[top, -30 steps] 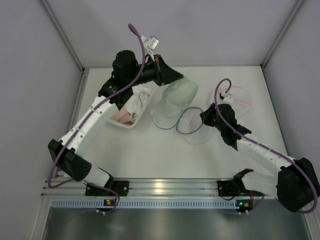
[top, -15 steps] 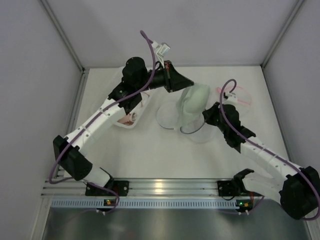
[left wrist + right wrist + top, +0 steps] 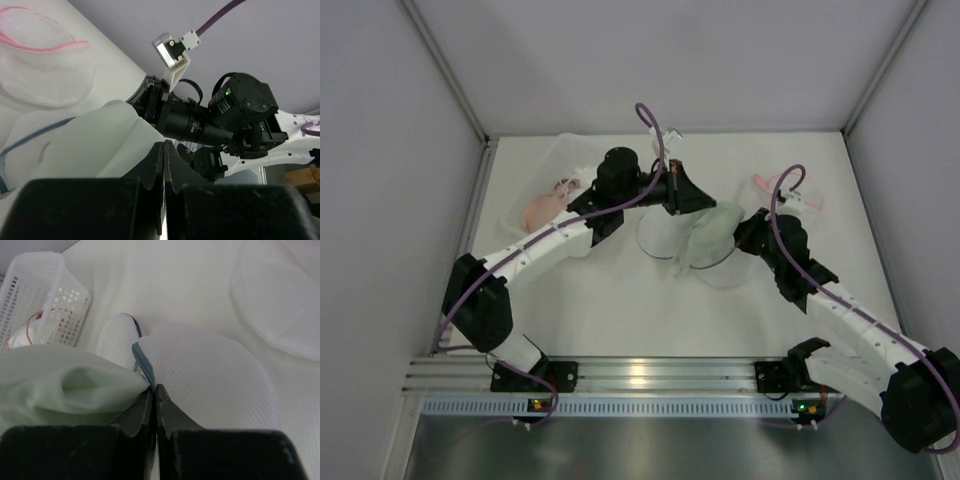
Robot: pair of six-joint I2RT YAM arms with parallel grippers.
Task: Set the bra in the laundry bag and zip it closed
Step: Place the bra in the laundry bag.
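Note:
The pale green bra [image 3: 708, 237] hangs from my left gripper [image 3: 704, 206], which is shut on it, over the open white mesh laundry bag [image 3: 725, 270]. The bag has a blue zip rim, and one of its round halves [image 3: 658, 238] lies to the left. My right gripper [image 3: 748, 233] is shut on the bag's blue zip edge [image 3: 144, 362], right beside the bra [image 3: 65, 385]. In the left wrist view the bra [image 3: 100, 142] lies against my closed left gripper [image 3: 164, 146]. In the right wrist view my right gripper [image 3: 154, 388] pinches the rim of the bag [image 3: 210, 375].
A white plastic basket [image 3: 525, 196] with pink garments stands at the back left and also shows in the right wrist view [image 3: 37, 295]. A second mesh bag with pink trim [image 3: 790, 190] lies at the back right, behind my right arm.
My left arm has moved a little right and down with the bra, still over the bag. The bra has sunk lower and crumpled. My right gripper has shifted slightly right on the rim.

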